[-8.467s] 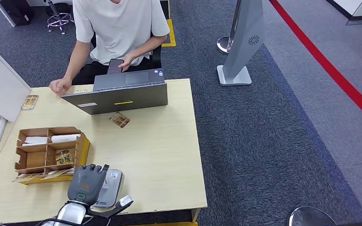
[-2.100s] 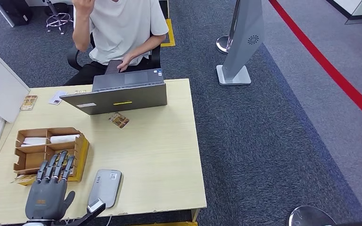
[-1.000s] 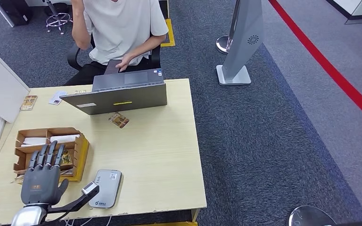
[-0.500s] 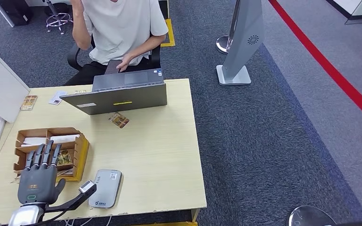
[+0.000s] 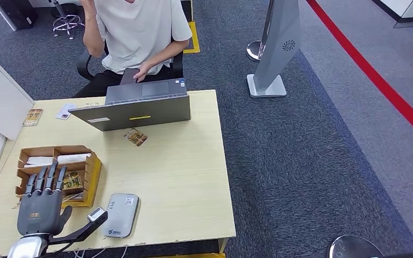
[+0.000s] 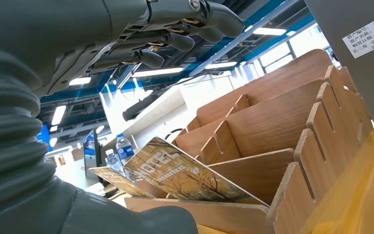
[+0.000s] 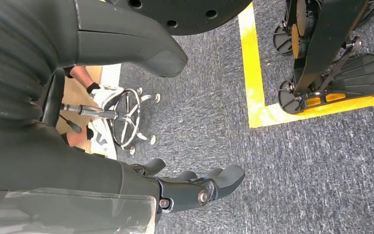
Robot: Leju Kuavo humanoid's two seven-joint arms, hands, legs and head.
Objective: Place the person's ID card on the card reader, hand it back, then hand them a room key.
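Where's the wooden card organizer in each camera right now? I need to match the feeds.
Head view: wooden organizer at the table's left near corner, under the left hand.
Left wrist view: organizer close up, beyond the hand.
Right wrist view: not in it.
Shared landmark: the hotel key card in its compartment.

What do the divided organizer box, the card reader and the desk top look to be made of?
Organizer box: thin unfinished plywood or fibreboard, judging by the matte brown slotted panels that interlock in the left wrist view.
Card reader: smooth grey plastic with rounded corners and a slight sheen.
Desk top: pale wood-look laminate, probably over board; its front edge looks chipped, but the core is not visible.
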